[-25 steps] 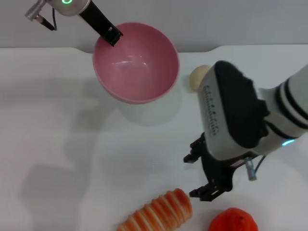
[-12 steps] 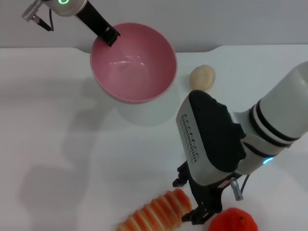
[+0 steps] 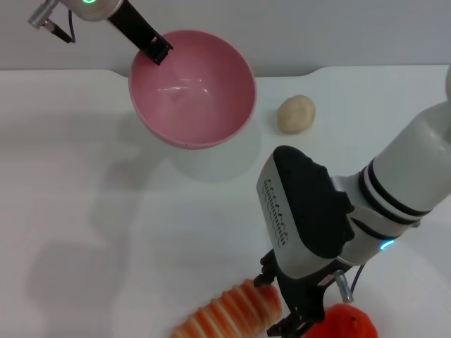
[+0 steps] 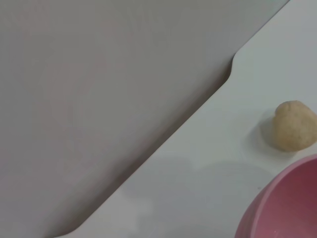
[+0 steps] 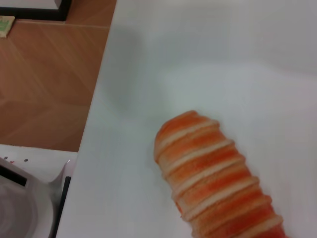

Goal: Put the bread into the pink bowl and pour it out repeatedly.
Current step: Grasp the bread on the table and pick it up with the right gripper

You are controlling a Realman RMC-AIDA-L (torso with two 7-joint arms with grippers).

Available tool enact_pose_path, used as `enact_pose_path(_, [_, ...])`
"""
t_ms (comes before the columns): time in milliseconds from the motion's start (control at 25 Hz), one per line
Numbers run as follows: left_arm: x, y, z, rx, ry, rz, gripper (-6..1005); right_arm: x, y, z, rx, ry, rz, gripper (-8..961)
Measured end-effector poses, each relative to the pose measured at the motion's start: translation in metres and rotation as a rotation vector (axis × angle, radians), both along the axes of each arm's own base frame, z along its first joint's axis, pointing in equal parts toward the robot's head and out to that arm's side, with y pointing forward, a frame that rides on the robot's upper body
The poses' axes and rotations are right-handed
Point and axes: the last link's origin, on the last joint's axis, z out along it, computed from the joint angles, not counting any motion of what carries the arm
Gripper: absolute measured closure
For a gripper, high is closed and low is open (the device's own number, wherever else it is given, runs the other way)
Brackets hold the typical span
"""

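Note:
The pink bowl [image 3: 194, 88] hangs tilted above the white table's far side, casting a shadow below it, and my left gripper [image 3: 156, 49] is shut on its far-left rim. Part of that bowl [image 4: 287, 203] shows in the left wrist view. The bread [image 3: 229, 313], a ridged roll striped orange and cream, lies at the table's near edge. My right gripper [image 3: 277, 304] is low over the roll's right end, open, with a finger on each side of it. In the right wrist view the bread [image 5: 218, 178] lies flat on the table.
A small round beige lump [image 3: 296, 113] sits right of the bowl and shows again as the lump [image 4: 292, 125] in the left wrist view. An orange fruit [image 3: 345, 324] lies just right of my right gripper. The table edge [image 5: 94, 129] drops to a wooden floor.
My right arm has come down and leftward, from above and right of the bread to its right end. The bowl in my left gripper has drifted slightly left.

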Motion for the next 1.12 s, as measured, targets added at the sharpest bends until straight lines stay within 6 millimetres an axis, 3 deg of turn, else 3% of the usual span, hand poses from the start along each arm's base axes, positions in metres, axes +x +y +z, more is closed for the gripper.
enact_pose_path(1120, [-0.006, 0.000, 0.002, 0.005, 0.002, 0.003, 957, 0.006, 0.012, -0.016, 0.014, 0.001, 0.005, 237])
